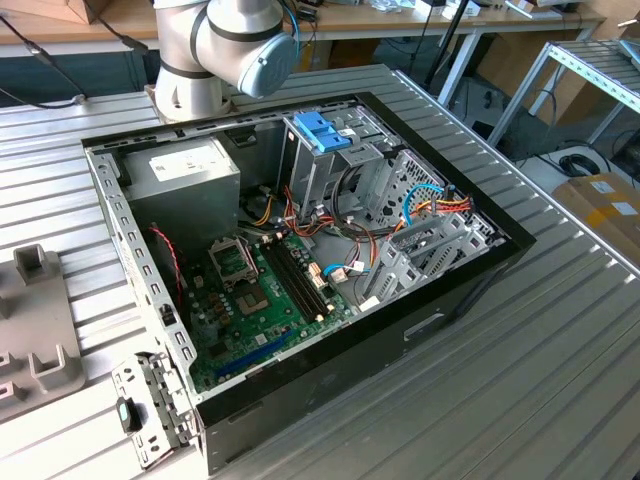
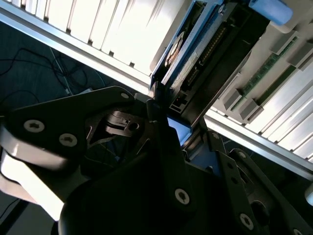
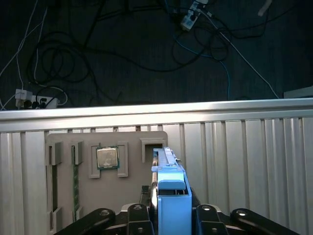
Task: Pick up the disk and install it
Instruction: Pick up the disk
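Observation:
The disk [image 3: 170, 192] stands on its edge, with its blue carrier frame facing the first wrist view. My gripper [image 3: 171, 218] is shut on the disk, its black fingers [image 3: 137, 215] pressing on both flat sides. In the second wrist view the disk [image 2: 195, 54] shows its silver edge and connector, with the gripper [image 2: 164, 122] at its near end. The disk is over the grey fixture tray [image 3: 68, 196], close to the tray's upright slot holder [image 3: 151, 144]. Whether the disk still rests in the tray I cannot tell.
The open computer case [image 1: 480, 270] lies on the ribbed metal table [image 1: 560, 380]. Inside are a drive cage with a blue latch [image 1: 322, 130], a grey box [image 1: 185, 165] and the green board [image 1: 250, 300]. The tray [image 1: 40, 330] also holds a chip [image 3: 107, 157] and memory sticks [image 3: 75, 191].

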Controlling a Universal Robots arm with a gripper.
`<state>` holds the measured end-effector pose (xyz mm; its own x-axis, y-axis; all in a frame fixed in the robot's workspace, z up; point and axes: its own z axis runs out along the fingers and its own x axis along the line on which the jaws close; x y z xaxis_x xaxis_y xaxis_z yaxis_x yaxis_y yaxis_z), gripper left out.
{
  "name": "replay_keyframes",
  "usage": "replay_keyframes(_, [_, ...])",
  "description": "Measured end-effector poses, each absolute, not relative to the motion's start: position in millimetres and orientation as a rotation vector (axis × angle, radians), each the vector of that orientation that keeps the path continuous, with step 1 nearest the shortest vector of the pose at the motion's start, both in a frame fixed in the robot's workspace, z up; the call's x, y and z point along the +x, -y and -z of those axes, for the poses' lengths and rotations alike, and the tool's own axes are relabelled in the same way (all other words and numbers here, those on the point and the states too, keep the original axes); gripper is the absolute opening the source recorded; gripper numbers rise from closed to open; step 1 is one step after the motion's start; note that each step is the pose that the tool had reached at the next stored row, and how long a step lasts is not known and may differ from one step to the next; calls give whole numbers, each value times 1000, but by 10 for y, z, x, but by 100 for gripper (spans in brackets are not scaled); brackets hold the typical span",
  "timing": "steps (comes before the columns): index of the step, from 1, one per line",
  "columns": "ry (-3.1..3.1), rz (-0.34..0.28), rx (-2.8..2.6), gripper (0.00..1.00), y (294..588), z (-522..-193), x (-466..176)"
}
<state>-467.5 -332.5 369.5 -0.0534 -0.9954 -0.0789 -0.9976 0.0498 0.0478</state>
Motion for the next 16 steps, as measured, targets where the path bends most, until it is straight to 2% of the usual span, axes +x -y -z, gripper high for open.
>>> replay_keyframes(16, [-2254, -147, -2141, 37, 3325, -3791, -4676])
